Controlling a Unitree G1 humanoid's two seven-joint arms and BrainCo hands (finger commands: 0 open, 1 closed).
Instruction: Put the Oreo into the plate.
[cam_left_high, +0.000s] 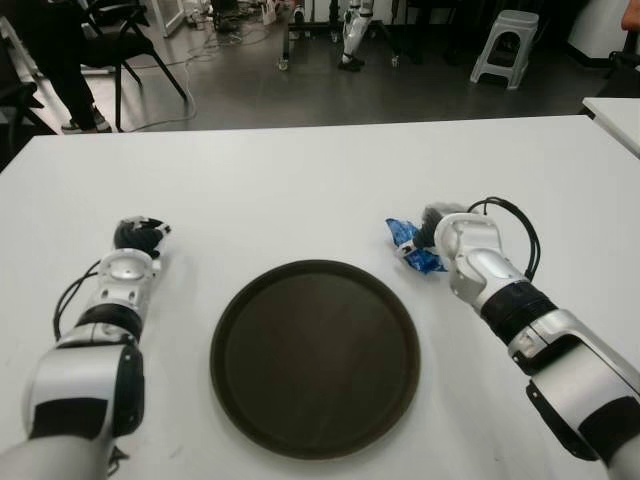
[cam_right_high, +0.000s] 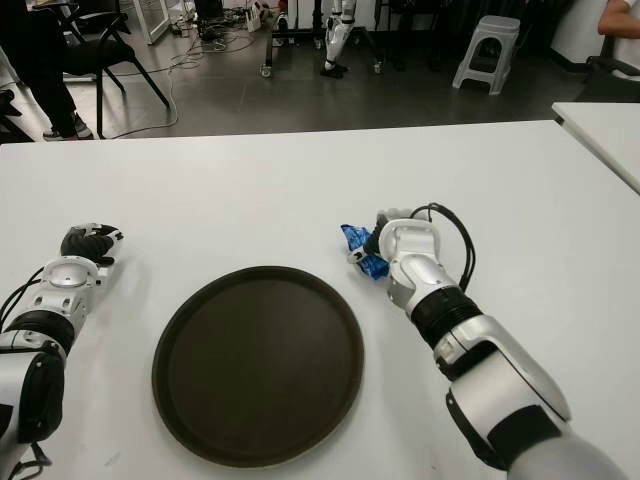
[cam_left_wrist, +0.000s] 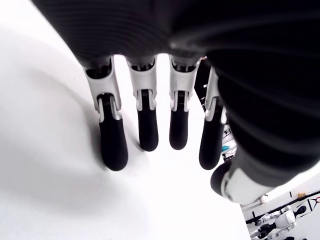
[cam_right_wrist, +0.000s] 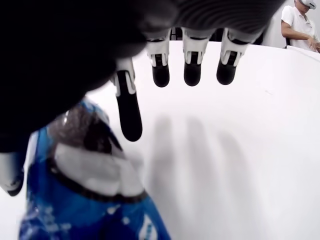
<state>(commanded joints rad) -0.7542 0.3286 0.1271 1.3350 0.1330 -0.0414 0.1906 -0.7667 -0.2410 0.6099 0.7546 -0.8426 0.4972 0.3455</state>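
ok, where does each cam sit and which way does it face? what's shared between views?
Left eye: head, looking forward and down at the table; both forearms, left hand, right hand beside the Oreo pack, right of the plate.
Right eye: same scene, slightly shifted.
Left wrist: on the left arm, facing its spread fingers over bare table.
Right wrist: on the right arm, facing its open fingers and the Oreo pack.
Shared: eyes and right wrist show the pack.

A white table (cam_left_high: 300, 180) fills the foreground. Beyond it lies a grey floor (cam_left_high: 300, 95) with cables (cam_left_high: 160, 122), a black chair (cam_left_high: 120, 40), a pale plastic stool (cam_left_high: 505, 45) and a second white table (cam_left_high: 620, 115) at right.
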